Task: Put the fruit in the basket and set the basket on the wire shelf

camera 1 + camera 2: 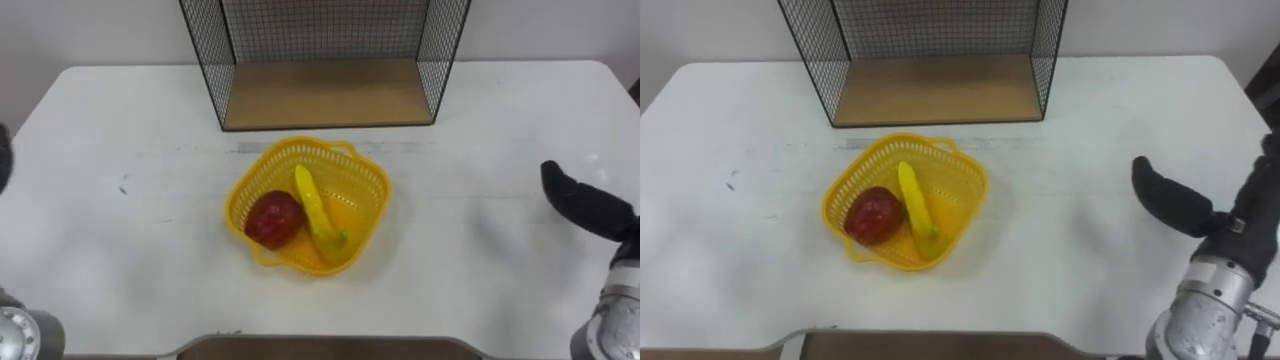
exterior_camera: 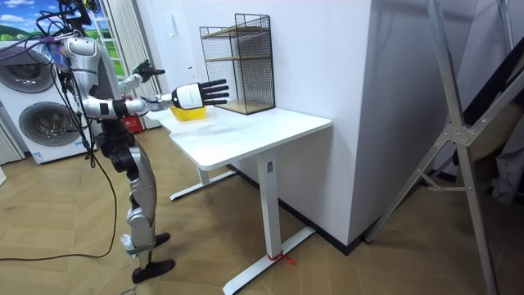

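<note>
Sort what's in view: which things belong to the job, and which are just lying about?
Job: yellow basket, red fruit and yellow fruit inside it, wire shelf, open right hand.
Lying about: white table, washing machines.

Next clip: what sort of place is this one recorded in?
Likely a home-style room with a laundry corner, possibly a test set-up: two washing machines stand behind the robot, the floor is wood-patterned, and a white table by the wall carries a wire shelf and a fruit basket.
</note>
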You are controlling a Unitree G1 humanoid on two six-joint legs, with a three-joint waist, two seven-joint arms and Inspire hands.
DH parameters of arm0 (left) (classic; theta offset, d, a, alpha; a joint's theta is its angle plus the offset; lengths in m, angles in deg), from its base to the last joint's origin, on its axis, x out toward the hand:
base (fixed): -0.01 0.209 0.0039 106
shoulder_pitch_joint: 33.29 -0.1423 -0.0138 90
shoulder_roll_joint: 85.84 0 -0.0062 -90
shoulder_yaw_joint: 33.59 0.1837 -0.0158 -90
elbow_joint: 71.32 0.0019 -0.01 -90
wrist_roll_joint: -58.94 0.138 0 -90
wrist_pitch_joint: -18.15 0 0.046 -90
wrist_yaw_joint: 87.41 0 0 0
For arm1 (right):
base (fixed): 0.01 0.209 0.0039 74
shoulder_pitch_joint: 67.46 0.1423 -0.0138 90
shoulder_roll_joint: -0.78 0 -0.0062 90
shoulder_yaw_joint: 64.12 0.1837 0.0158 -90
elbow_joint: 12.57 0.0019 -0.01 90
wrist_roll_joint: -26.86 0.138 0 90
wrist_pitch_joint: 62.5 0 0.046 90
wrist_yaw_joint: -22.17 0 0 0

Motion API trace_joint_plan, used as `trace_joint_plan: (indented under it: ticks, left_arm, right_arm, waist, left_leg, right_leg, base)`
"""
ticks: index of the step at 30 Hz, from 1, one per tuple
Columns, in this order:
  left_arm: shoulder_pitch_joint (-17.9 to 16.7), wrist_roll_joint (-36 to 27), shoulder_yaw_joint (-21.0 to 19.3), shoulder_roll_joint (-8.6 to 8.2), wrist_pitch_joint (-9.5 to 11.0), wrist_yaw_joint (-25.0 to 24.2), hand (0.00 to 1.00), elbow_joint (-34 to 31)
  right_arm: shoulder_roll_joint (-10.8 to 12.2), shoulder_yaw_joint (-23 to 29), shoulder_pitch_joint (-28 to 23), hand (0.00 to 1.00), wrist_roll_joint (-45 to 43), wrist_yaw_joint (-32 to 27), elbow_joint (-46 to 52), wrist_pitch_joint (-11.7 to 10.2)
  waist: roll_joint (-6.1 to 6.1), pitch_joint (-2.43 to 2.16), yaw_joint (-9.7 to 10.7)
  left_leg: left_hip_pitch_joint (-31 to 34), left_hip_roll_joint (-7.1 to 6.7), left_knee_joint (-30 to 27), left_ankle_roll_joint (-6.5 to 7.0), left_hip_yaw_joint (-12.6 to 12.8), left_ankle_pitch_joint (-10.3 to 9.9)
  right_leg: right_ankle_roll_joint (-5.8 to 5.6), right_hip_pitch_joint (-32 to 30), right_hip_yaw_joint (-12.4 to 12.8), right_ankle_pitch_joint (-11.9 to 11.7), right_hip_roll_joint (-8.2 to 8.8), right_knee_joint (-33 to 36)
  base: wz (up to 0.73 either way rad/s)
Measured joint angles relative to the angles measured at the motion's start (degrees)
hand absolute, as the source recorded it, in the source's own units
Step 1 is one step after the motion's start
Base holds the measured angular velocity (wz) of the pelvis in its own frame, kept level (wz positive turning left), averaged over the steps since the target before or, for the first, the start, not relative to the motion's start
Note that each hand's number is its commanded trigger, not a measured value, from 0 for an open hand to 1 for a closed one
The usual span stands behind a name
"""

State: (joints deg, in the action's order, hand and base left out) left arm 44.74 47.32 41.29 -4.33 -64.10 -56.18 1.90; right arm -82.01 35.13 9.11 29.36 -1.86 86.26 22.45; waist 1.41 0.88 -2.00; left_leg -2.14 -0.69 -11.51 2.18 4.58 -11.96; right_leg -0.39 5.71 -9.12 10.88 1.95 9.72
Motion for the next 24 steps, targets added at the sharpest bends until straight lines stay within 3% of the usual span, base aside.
trace_joint_plan:
  ticks: [2,8,14,24]
  left_arm:
    - [1.4,-2.5,1.8,-0.01,-0.2,-5.9,0.0,3.2]
    - [3.5,-9.3,5.2,0.0,-0.4,-16.1,0.0,9.2]
    - [3.4,-11.5,9.3,-0.01,-0.4,-22.8,0.0,11.2]
    - [3.6,-11.4,10.4,-0.01,-0.4,-28.2,0.0,15.9]
  right_arm:
    - [0.0,-1.3,0.1,0.0,1.6,3.8,-1.5,0.0]
    - [0.1,-3.2,0.2,0.0,11.1,11.1,-2.2,-0.1]
    - [0.2,-6.0,0.9,0.0,16.4,18.2,-4.3,-0.1]
    - [1.9,-8.1,1.5,0.0,19.4,26.7,-6.1,-0.1]
  waist:
    - [-0.04,-0.02,0.3]
    - [0.07,-0.08,0.4]
    - [-0.01,-0.07,0.8]
    - [-1.22,-0.3,1.8]
  left_leg:
    - [0.2,-0.01,0.0,0.0,0.1,0.0]
    - [0.1,0.07,0.1,0.0,1.3,0.0]
    - [-0.3,0.06,0.4,0.0,1.5,0.0]
    - [-0.6,0.1,0.2,0.0,1.5,0.0]
  right_leg:
    - [0.0,-0.2,-0.1,0.0,0.04,0.0]
    - [0.0,-0.8,1.2,0.0,-0.01,-0.1]
    - [0.0,-0.8,1.7,0.0,0.01,0.0]
    - [0.0,-0.7,1.8,0.0,-0.03,0.0]
  base:
    - [0.0]
    - [-0.13]
    - [-0.03]
    - [-0.01]
